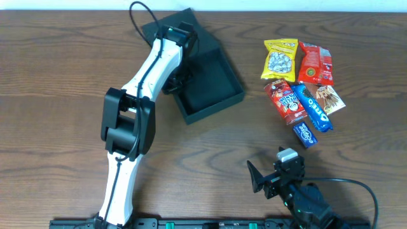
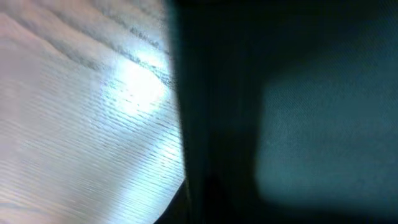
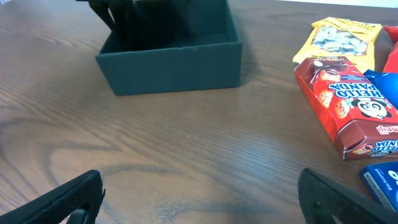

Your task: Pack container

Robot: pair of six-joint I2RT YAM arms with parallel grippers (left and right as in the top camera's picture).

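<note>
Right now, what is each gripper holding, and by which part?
Right gripper: open, nothing held. Left gripper is holding the container by its wall.

Overhead: looked straight down on the table [image 1: 57, 70] from well above, taking in the box [image 1: 206, 83] at upper centre and the snack packets [image 1: 302, 83] at upper right.
Left wrist: very near the box, blurred; wood grain at left, dark wall at right.
Right wrist: low over the tabletop, facing the box at upper left, packets at right.
All three shared the box.
</note>
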